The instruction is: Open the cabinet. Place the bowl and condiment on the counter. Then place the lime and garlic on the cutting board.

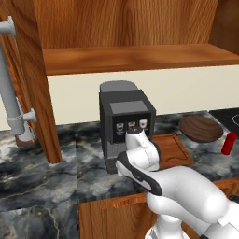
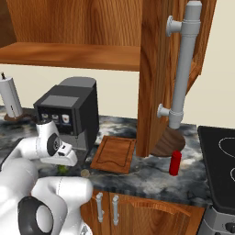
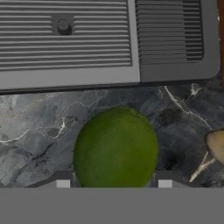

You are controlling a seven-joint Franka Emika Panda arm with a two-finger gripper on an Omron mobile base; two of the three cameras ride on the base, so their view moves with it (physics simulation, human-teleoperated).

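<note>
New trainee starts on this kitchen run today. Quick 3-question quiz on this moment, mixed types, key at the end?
1. True or false: the cabinet doors are open.
2. Which item lies between the gripper fingertips in the hand view? A) the garlic B) the lime C) the condiment
3. Fill in: the bowl and condiment sit on the ____, while the cutting board carries nothing yet.

Key:
1. True. Both doors are swung out and the shelf shows.
2. B. The lime lies on the counter in front of the coffee machine, with the jaws on either side; the garlic lies off to one side.
3. counter
</note>
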